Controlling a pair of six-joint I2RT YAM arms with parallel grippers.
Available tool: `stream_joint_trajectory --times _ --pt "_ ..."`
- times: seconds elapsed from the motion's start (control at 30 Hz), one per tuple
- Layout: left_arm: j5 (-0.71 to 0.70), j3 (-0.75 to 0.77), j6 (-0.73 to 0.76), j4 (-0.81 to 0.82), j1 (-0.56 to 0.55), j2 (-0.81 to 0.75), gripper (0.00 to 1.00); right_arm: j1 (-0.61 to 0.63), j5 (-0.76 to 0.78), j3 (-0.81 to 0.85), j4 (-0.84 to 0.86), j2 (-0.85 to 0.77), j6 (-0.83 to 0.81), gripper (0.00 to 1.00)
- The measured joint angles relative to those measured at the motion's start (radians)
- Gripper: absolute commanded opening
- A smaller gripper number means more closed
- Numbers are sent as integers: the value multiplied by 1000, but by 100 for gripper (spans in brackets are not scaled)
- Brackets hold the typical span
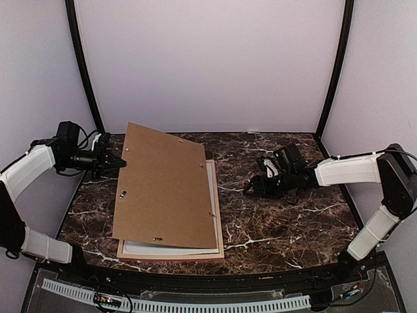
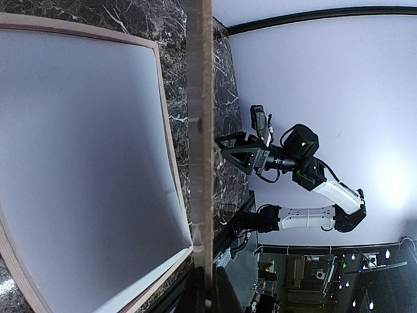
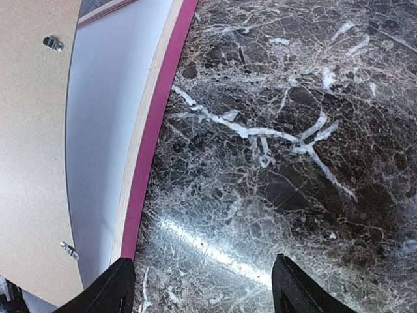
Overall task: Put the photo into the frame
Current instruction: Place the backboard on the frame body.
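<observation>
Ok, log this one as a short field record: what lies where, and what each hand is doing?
frame: flat on the table, pink-red edge showing
white sheet: lies inside the frame
photo: no sunset print visible in any view
backing board: brown, tilted over the frame, left side lifted
left hand: closed on the board's left edge
right hand: open, empty, over bare marble to the right of the frame
</observation>
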Motion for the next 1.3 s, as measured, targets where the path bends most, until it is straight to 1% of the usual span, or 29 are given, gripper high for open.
stream_joint_trajectory --times 0.47,0.67,0.97,1.3 --pt "11 103 79 -77 2 198 0 0 -35 2 63 34 -29 73" --pt "10 108 89 -82 2 255 0 0 -53 2 69 55 -36 73" --pt "11 121 96 -84 2 318 0 0 -60 2 70 60 -40 73" --pt "15 121 98 -83 -6 339 0 0 -63 2 92 67 -40 73"
